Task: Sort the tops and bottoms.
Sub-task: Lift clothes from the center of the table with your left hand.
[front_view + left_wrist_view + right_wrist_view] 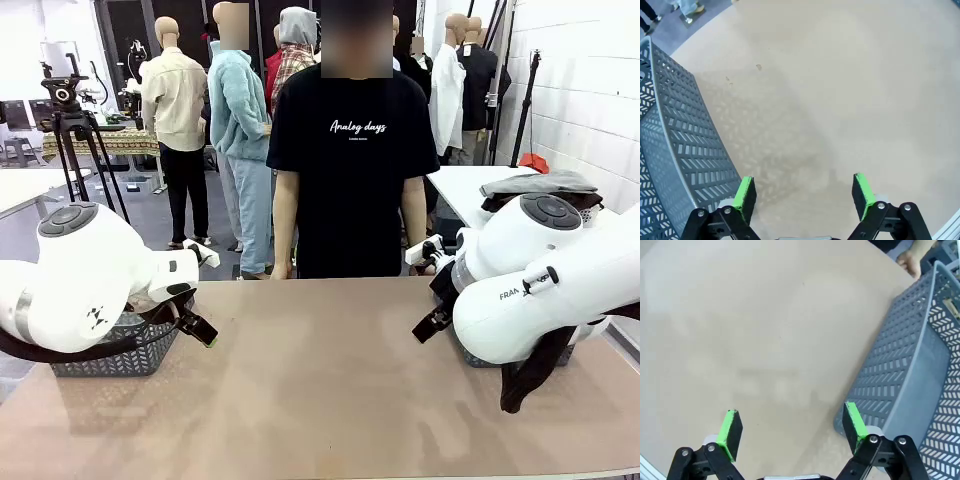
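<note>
I am seeing the left end effector (804,192) released, its green pads (744,196) standing wide apart and hovering over the bare bench (840,90), just beside a grey mesh basket (685,150). The right end effector (792,427) is likewise released and holding nothing, one pad close to a second grey mesh basket (900,375). A person (340,170) is standing at the far edge. Folded dark garments (540,188) are lying on a white side table (470,185) behind the right arm, well apart from the bench; I cannot tell tops from bottoms.
</note>
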Robot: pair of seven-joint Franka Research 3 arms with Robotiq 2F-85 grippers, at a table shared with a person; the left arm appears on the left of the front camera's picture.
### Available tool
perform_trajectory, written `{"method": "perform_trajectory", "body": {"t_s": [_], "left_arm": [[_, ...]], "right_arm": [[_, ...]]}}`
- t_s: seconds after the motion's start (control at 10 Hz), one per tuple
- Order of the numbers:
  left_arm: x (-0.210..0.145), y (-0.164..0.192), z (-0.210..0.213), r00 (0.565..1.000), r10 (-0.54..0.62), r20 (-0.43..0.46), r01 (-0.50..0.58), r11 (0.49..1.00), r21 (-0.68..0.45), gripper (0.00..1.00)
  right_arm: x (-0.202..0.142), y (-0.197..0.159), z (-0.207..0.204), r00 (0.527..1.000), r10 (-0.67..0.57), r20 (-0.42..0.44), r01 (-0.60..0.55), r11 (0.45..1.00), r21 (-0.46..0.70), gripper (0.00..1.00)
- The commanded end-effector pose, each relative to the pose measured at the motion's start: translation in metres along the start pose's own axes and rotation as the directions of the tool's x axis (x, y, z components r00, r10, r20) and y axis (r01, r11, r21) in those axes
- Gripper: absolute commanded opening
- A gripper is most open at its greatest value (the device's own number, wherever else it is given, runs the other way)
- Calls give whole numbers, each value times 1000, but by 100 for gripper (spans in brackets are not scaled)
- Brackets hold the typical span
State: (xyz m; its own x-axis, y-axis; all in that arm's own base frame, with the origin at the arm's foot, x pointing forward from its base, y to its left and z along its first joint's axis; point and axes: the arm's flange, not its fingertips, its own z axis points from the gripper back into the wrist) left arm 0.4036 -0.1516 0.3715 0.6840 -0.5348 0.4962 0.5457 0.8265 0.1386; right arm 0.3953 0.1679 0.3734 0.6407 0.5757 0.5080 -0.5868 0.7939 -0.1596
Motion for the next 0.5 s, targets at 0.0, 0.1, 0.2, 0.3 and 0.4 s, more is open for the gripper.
{"method": "perform_trajectory", "body": {"t_s": [0.0,0.1,0.2,0.3,0.4], "left_arm": [[0,0,0,1000,0,0,0,1000,0,100],[0,0,0,1000,0,0,0,1000,0,100],[0,0,0,1000,0,0,0,1000,0,100],[0,0,0,1000,0,0,0,1000,0,100],[0,0,0,1000,0,0,0,1000,0,100]], "right_arm": [[0,0,0,1000,0,0,0,1000,0,100],[0,0,0,1000,0,0,0,1000,0,100],[0,0,0,1000,0,0,0,1000,0,100],[0,0,0,1000,0,0,0,1000,0,100],[0,0,0,1000,0,0,0,1000,0,100]]}}
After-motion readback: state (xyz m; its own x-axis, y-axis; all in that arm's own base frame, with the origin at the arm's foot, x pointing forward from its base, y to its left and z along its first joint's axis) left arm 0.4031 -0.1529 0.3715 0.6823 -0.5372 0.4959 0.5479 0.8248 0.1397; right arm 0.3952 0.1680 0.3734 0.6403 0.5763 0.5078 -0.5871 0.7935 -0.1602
